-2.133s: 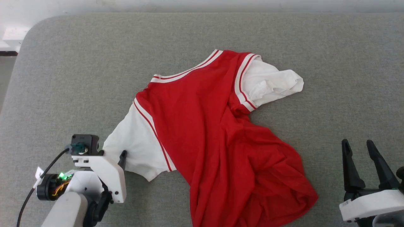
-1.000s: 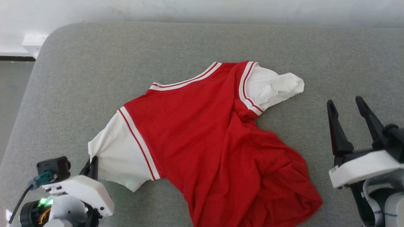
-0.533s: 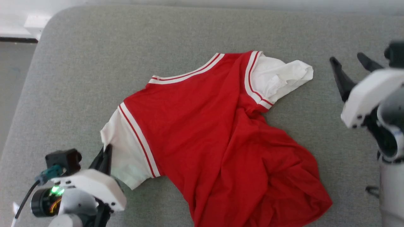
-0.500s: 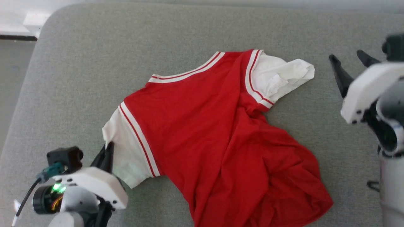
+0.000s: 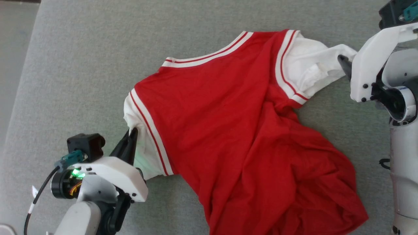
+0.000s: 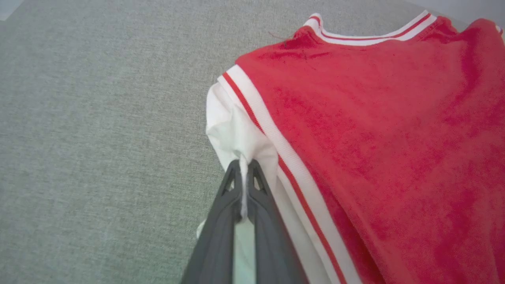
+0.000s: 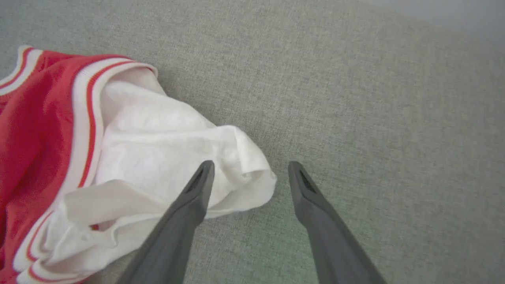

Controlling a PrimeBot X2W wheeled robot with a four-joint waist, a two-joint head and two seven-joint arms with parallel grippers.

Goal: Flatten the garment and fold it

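The left claw (image 6: 244, 167) is pinched tight; the right claw (image 7: 250, 169), farther forward, stands spread wide.

left gripper (image 5: 133, 133): white shell (image 5: 114, 176), black screws (image 5: 132, 194), dark tapered fingers (image 6: 221, 228), green light (image 5: 76, 172), black cable (image 5: 39, 195)

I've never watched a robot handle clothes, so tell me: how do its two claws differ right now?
The left gripper is shut, pinching the edge of one white sleeve of the garment; the right gripper is open and grips nothing. The left gripper's sleeve is drawn into a peak at the pinch; the other sleeve, by the right gripper's spread fingers, lies crumpled. Both have two long dark fingers and work at a sleeve end.
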